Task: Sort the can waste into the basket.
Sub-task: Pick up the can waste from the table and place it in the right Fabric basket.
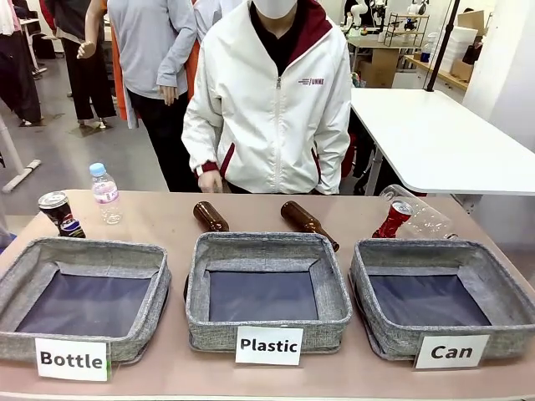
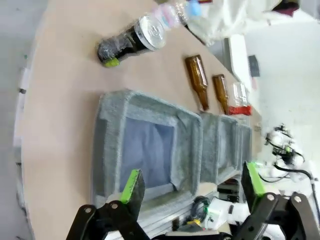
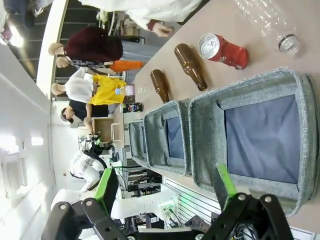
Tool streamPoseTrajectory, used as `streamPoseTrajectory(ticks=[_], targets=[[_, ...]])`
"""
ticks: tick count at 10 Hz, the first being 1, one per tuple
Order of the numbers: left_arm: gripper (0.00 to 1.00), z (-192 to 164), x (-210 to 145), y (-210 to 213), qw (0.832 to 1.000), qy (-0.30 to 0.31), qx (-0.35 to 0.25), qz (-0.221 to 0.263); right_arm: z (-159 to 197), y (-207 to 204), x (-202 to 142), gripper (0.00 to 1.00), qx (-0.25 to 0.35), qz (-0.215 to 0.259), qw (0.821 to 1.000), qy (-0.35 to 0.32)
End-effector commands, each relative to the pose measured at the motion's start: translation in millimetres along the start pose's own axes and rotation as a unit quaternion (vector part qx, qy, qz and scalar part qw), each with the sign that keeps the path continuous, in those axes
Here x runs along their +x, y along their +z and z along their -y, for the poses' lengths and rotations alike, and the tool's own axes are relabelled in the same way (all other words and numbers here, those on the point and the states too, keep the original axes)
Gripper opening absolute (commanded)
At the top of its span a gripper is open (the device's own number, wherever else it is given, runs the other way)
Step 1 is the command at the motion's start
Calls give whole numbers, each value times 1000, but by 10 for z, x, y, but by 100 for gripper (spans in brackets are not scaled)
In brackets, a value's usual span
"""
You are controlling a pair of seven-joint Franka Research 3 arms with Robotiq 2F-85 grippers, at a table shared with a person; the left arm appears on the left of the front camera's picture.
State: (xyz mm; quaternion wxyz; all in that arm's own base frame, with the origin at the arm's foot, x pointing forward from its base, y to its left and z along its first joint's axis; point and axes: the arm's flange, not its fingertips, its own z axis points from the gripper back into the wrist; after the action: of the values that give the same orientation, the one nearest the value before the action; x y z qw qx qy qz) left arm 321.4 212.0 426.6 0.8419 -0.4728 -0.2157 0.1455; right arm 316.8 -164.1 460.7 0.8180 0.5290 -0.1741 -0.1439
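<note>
Beige tabletop [image 1: 150, 221], red can [image 1: 391, 220] seemingly standing, grey floor [image 1: 75, 159]

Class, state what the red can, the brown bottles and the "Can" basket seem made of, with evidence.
Red can: likely painted metal; glossy body, silver top.
Brown bottles: probably glass; shiny, translucent amber.
Basket: grey woven fabric, matte, speckled weave; darker base.

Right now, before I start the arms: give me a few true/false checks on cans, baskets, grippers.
1. The Can basket is empty. True.
2. The red can is already in a basket. False: it stands behind the Can basket.
3. The left gripper and right gripper are both open. True.
4. The dark can sits beside the red can. False: it's far left, behind the Bottle basket.
5. Two brown bottles lie outside the baskets. True.
</note>
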Motion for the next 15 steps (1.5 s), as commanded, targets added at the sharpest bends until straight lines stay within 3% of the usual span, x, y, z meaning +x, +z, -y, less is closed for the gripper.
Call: streamPoseTrajectory(ticks=[1,3,5,7,8,9,14,15], targets=[[100,2,391,-76,989,-120,83,30,-10,3,29,100,12,4,1000,10],[100,48,620,-476,955,-267,126,36,-10,3,29,100,12,4,1000,10],[100,119,723,-882,913,-349,191,89,-10,3,29,100,12,4,1000,10],[100,158,756,-1067,888,-407,179,117,-10,3,29,100,12,4,1000,10],[100,177,790,-1132,892,-418,144,97,-10,3,29,100,12,4,1000,10],[100,319,775,-960,900,-380,201,80,-10,3,29,100,12,4,1000,10],[100,271,782,-966,896,-386,202,88,-10,3,29,100,12,4,1000,10],[100,281,954,-1041,895,-406,177,52,-10,3,29,100,12,4,1000,10]])
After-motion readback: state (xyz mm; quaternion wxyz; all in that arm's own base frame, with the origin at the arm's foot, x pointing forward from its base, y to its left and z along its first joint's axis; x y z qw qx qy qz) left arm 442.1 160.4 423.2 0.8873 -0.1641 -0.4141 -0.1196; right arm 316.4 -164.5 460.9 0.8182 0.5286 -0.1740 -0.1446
